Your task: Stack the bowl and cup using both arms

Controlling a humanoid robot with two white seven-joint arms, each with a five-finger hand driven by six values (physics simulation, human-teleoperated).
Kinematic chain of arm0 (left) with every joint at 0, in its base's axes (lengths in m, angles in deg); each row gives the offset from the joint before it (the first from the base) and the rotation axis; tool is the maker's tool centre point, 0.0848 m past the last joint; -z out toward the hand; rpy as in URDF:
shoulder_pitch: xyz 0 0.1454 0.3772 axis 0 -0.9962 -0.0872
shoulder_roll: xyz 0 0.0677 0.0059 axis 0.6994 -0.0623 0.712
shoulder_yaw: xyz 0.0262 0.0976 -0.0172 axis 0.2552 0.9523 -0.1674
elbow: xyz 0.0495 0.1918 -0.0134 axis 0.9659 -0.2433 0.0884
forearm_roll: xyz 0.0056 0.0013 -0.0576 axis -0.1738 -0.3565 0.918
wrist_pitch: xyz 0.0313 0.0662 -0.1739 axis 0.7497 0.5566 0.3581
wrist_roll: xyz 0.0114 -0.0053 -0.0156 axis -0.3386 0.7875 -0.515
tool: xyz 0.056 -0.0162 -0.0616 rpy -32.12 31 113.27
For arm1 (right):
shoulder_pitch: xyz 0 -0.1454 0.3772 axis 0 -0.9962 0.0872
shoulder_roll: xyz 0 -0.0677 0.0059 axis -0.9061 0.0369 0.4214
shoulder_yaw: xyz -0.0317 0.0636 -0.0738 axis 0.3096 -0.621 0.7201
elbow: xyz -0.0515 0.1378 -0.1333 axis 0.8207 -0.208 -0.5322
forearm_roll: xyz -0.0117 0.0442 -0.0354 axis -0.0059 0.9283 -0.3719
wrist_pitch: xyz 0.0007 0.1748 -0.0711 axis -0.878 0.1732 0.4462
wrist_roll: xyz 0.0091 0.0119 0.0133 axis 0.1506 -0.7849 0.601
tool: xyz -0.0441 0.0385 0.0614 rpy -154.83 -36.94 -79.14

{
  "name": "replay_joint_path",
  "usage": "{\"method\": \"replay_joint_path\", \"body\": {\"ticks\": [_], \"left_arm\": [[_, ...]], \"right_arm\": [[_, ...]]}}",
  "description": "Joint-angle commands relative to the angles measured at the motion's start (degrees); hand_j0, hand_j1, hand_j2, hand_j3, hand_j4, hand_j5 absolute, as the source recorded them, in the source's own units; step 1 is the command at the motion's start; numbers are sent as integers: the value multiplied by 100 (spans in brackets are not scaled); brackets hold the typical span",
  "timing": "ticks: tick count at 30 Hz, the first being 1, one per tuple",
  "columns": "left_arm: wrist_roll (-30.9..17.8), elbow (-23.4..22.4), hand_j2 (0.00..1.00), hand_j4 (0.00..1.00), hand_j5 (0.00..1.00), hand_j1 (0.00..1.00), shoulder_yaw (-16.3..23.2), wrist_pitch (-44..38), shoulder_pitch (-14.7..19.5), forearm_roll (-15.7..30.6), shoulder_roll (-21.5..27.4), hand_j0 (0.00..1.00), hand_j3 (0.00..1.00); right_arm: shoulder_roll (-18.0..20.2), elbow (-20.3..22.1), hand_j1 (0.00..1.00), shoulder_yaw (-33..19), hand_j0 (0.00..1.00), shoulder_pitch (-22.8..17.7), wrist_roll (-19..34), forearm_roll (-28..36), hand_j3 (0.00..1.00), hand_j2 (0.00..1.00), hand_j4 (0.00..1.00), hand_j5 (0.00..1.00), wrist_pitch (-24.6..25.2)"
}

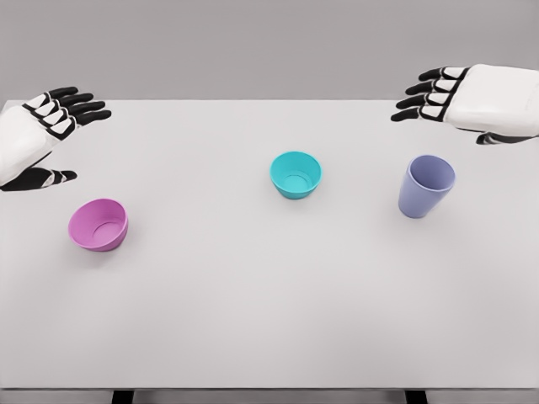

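Standing on the white table are three vessels, well apart from one another. Pink bowl at the left, upright, opening tipped a little toward the camera as rendered. Teal bowl near the middle, slightly farther back, upright. Lavender cup at the right, upright, mouth up. Nothing stacked yet.

Left hand hovers over the table's far left corner, above and behind the pink bowl, fingers spread and extended, holding nothing. Right hand hovers at the far right edge, behind and above the cup, fingers likewise extended and empty; thumb seems to hang below the palm, though the frame edge cuts it off. Neither hand touches any vessel.
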Motion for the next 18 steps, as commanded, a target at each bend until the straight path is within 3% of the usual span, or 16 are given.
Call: {"method": "replay_joint_path", "body": {"ticks": [1,4,8,10,12,14,18], "left_arm": [[3,-2,100,100,100,100,-2,4,9,37,7,100,100],[3,-10,100,100,100,100,-2,4,0,37,7,100,100],[-180,-2,99,99,99,99,-20,4,114,142,51,99,99],[-1206,7,99,99,99,99,-309,4,88,571,269,99,99],[-2675,200,100,100,100,100,-204,4,35,1583,1017,100,100],[-4226,367,100,100,100,100,-125,4,105,2251,1141,100,100],[-4226,561,100,100,100,100,-116,4,281,2876,1246,100,100]], "right_arm": [[-22,2,100,-19,100,-9,-3,25,100,100,100,100,15],[-392,2,100,-115,100,9,-3,42,100,100,100,100,15],[-216,-33,100,-423,100,-26,-3,165,100,100,100,100,15],[-207,-103,100,-406,100,-53,-3,192,100,100,100,100,15],[-75,-112,100,-441,100,-114,-3,192,100,100,100,100,15],[30,-243,100,-432,100,-114,-3,174,100,100,100,100,15],[118,-297,100,-414,100,-140,-3,174,100,100,100,100,15]]}}
